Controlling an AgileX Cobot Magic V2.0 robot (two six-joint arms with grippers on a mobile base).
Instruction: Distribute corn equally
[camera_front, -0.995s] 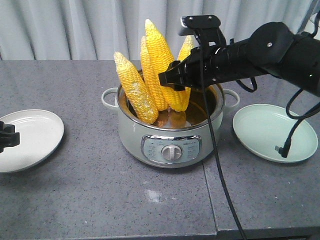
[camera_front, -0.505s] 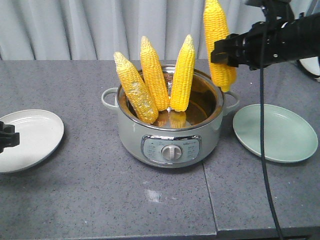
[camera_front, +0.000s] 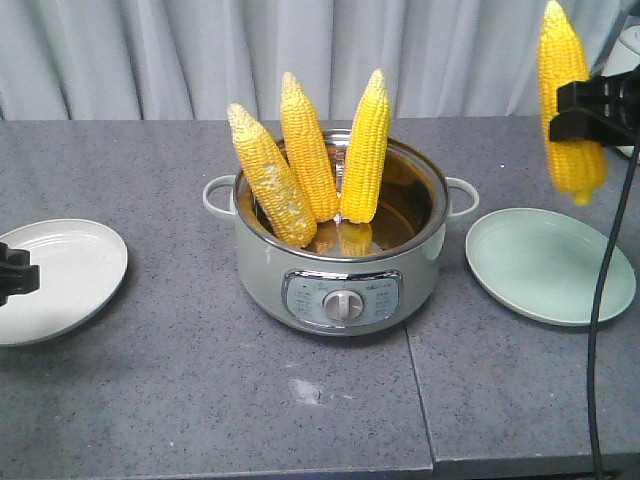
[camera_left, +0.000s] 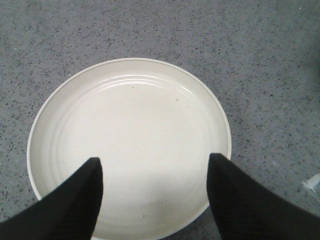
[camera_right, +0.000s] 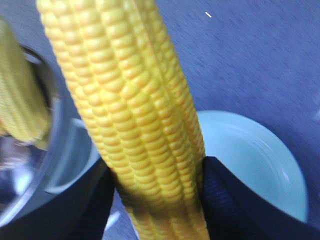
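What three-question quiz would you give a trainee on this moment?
1. True or false: the right gripper is shut on a corn cob.
2. How many cobs stick up above the rim of the pot?
3. What lies below the open left gripper? A: a white plate. B: a corn cob. C: the pot.

Key: 1 true; 2 three; 3 A.
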